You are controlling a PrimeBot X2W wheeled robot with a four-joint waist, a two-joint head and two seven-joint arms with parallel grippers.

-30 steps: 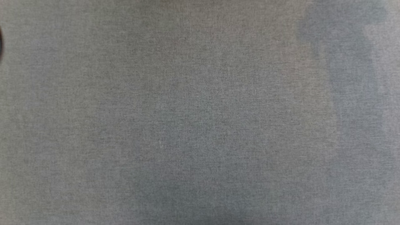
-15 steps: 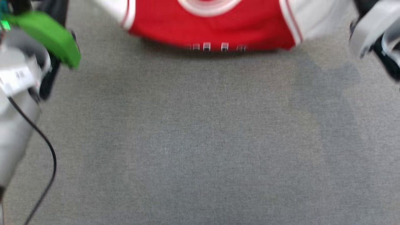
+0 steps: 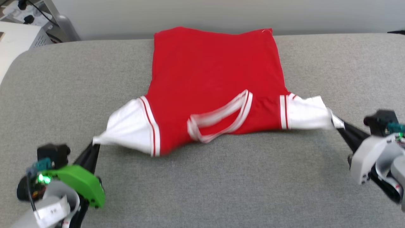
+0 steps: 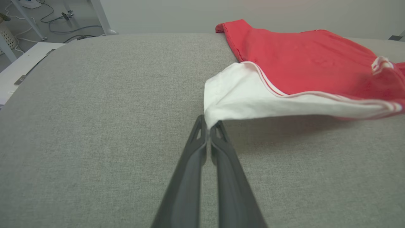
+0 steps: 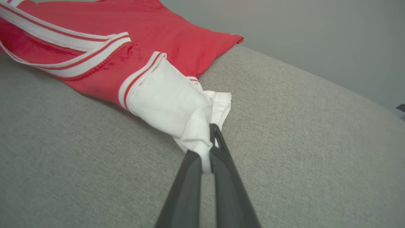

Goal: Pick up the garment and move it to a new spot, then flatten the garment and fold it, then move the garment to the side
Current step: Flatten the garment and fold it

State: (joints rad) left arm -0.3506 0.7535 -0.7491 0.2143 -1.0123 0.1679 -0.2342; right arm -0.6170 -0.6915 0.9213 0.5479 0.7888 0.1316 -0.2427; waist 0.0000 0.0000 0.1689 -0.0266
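Observation:
The garment (image 3: 208,76), a red jersey with white sleeves and striped trim, lies spread on the grey cushioned surface (image 3: 221,190), hem at the far edge, collar toward me. Its lettering is hidden. My left gripper (image 3: 95,144) is shut on the tip of the left white sleeve (image 4: 240,98), pulled taut well above the surface. My right gripper (image 3: 337,122) is shut on the bunched end of the right white sleeve (image 5: 171,101). In each wrist view the dark fingers (image 4: 202,148) (image 5: 218,152) pinch white cloth.
The grey surface ends at a pale wall (image 3: 221,12) behind the garment. Off its far left corner stand a white cabinet (image 3: 15,41) and cables on the floor. Bare grey surface lies in front of and beside the garment.
The head camera has tilted up from bare grey surface to the whole garment and both arms. Both grippers hold the sleeves; garment motion cannot be separated from the camera's.

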